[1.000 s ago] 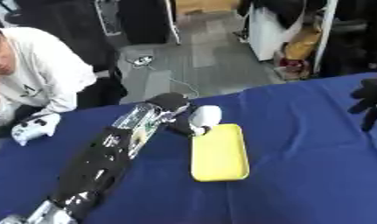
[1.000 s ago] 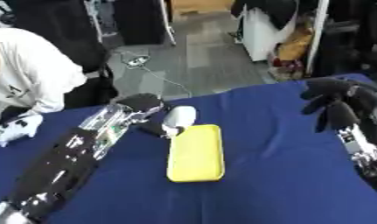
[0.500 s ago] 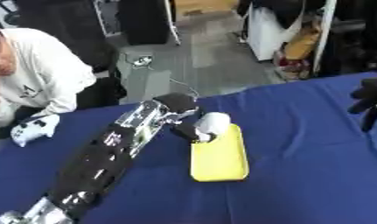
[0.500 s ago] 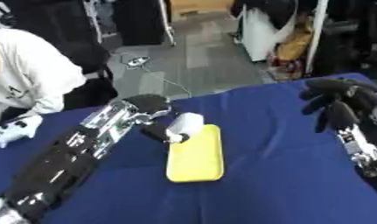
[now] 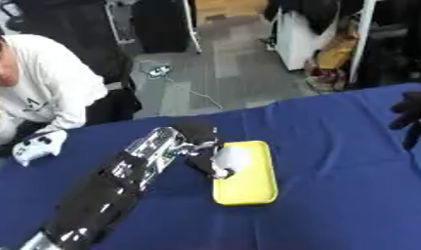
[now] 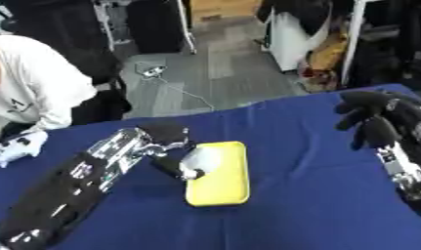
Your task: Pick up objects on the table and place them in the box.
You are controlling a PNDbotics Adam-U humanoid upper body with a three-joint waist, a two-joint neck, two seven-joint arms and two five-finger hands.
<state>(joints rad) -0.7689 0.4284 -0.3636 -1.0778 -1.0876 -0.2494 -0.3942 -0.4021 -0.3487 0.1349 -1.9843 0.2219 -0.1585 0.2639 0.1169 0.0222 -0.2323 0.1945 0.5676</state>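
Observation:
A yellow tray-like box [image 5: 249, 181] lies flat on the blue table [image 5: 333, 195] near its middle. My left hand [image 5: 199, 152] reaches in from the lower left and is shut on a small white object [image 5: 230, 157], held just over the box's far-left part. My right hand [image 6: 371, 119] hangs above the table's right side with its fingers curled downward, holding nothing.
A person in a white shirt [image 5: 42, 97] sits at the table's far left edge. A white game controller [image 5: 38, 145] lies on the table by that person. Beyond the far edge is grey floor with a cable [image 5: 162, 73].
My left hand has carried the white object from the box's far-left corner to over the box. The right hand has stayed in place.

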